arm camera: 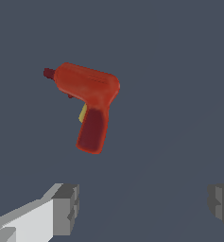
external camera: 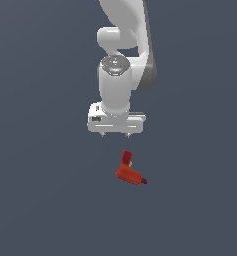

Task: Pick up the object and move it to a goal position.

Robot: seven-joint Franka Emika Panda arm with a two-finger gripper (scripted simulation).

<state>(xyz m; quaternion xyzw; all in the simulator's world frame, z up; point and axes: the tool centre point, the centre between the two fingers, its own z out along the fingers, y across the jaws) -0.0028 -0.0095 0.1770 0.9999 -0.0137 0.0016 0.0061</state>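
I hold the gripper (external camera: pixel 115 135) above the worktop (external camera: pixel 40 200), its jaws spread wide and grasping nothing, because the red drill toy (external camera: pixel 129 170) lies on its side just ahead, not yet between the fingers (arm camera: pixel 66 208).

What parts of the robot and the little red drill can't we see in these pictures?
- Exterior view: the arm's upper part is cut off by the top edge, so its base is unseen.
- Exterior view: the fingertips of the gripper are too small to make out in detail.
- Wrist view: the fingers are cut off by the bottom and side edges.
- Both views: the underside of the red drill toy is hidden by its own body.
- No goal marker shows anywhere.
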